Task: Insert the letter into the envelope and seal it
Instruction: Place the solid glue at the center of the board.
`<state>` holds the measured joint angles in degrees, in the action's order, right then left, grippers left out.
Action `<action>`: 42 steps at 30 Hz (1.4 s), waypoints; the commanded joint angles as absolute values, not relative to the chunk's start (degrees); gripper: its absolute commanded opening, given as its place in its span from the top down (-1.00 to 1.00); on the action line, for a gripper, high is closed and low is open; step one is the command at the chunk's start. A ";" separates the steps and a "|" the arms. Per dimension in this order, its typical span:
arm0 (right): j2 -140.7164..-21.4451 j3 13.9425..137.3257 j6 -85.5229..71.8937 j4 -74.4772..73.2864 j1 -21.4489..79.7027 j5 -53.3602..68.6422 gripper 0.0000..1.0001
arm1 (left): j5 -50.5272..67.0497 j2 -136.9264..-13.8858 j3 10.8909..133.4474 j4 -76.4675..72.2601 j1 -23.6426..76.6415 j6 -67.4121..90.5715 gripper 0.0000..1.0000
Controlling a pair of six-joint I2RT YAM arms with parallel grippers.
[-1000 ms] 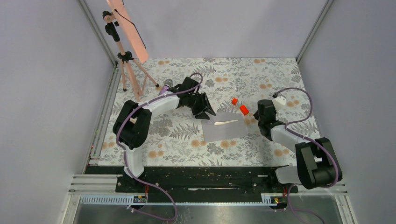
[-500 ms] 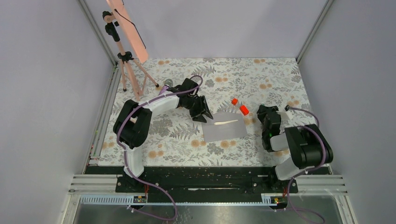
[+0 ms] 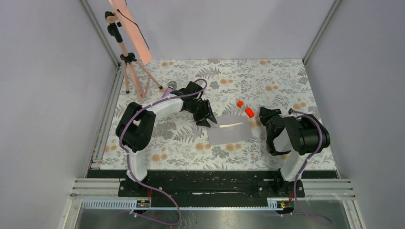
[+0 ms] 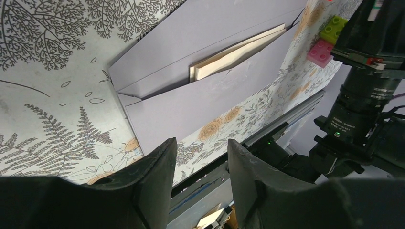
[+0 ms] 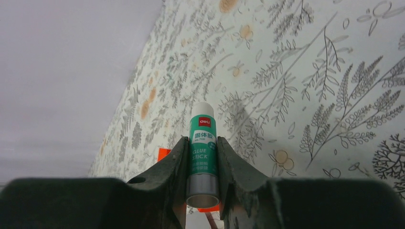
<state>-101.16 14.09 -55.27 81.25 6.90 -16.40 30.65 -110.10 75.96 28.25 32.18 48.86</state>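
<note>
**Gripper and Workpiece Status**

Right gripper [image 5: 202, 141]: the jaws are closed on a green-and-white glue stick [image 5: 203, 121], whose white tip points away from the wrist. In the top view this gripper sits right of centre.

Left gripper [image 4: 201, 145]: the jaws are partly open with nothing between them. It is positioned at the left edge of the envelope [image 4: 200, 102]; contact cannot be confirmed.

The envelope lies flat at the centre of the top view on the floral table [image 3: 191, 138], with its flap open. The letter [image 4: 234, 55] sits in the pocket, with one edge strip protruding at the opening.
</note>
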 commanded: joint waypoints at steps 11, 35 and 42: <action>-101.82 11.28 -56.51 85.34 6.59 -12.33 0.25 | 30.74 -108.09 74.47 25.95 31.99 48.80 0.10; -75.40 21.64 -42.50 44.78 7.62 1.46 -0.17 | 28.96 -110.92 82.08 30.10 30.67 45.68 0.08; -67.61 35.05 -33.51 2.38 11.96 0.39 0.11 | 26.86 -119.29 93.68 34.69 29.27 43.25 0.06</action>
<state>-70.22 32.12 -40.38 30.30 9.74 -0.27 29.56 -114.56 86.63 31.64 30.00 45.78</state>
